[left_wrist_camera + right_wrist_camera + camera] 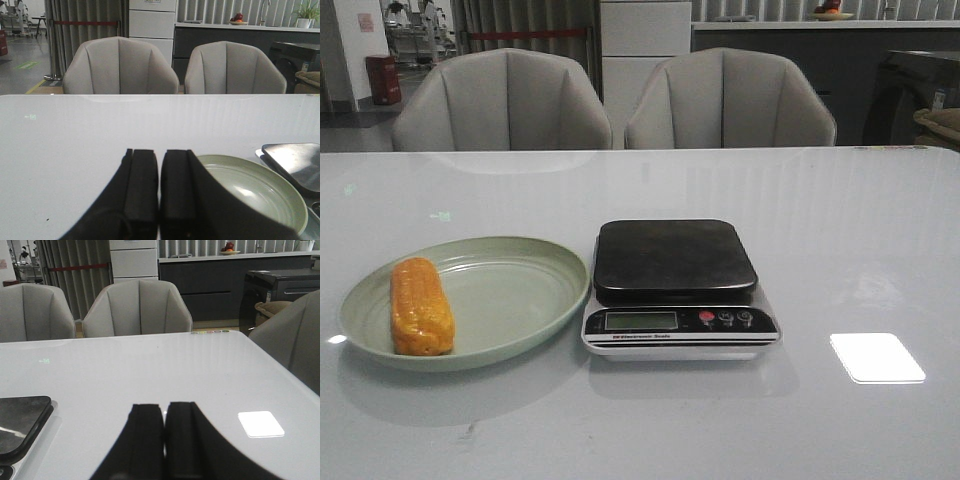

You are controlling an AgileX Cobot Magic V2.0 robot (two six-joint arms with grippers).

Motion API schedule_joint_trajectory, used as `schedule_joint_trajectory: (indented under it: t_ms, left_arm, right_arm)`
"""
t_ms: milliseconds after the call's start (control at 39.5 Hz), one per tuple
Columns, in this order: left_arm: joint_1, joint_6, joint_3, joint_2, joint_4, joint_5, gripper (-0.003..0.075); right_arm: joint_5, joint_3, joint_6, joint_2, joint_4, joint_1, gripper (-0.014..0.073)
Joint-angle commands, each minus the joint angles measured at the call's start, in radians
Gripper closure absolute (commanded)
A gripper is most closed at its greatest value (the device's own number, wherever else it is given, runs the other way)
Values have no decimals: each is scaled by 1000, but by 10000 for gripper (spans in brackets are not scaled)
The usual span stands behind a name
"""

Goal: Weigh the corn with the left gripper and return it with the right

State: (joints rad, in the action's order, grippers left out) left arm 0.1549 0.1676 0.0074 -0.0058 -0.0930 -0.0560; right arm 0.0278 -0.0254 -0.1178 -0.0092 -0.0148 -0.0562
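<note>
Chairs, two grey padded ones (500, 100), face my glossy white table (860, 230). On it sit a pale green oval plate (510, 290) and black-topped electronic scale (675, 260). Knobbly orange-yellow corn (420, 306) lies on the plate's left. Left gripper (159, 192) and right gripper (165, 440) have jaws slightly open, empty.

It looked like a showroom or demonstration hall: a glossy white table (840, 230), two grey upholstered chairs (500, 100), a roped stanchion barrier (52, 50), and a dark counter (210, 280) behind.
</note>
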Motion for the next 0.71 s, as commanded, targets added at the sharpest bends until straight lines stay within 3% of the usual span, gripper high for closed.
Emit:
schedule_joint_trajectory:
  t_ms: [0,684]
  left_arm:
    - [10,2,30,-20,8,82,598]
    - [10,2,30,-20,8,92,598]
  right_arm:
    - [-75,-11,6,-20,-10,-5,427]
    - [-75,-11,6,-20,-10,-5,427]
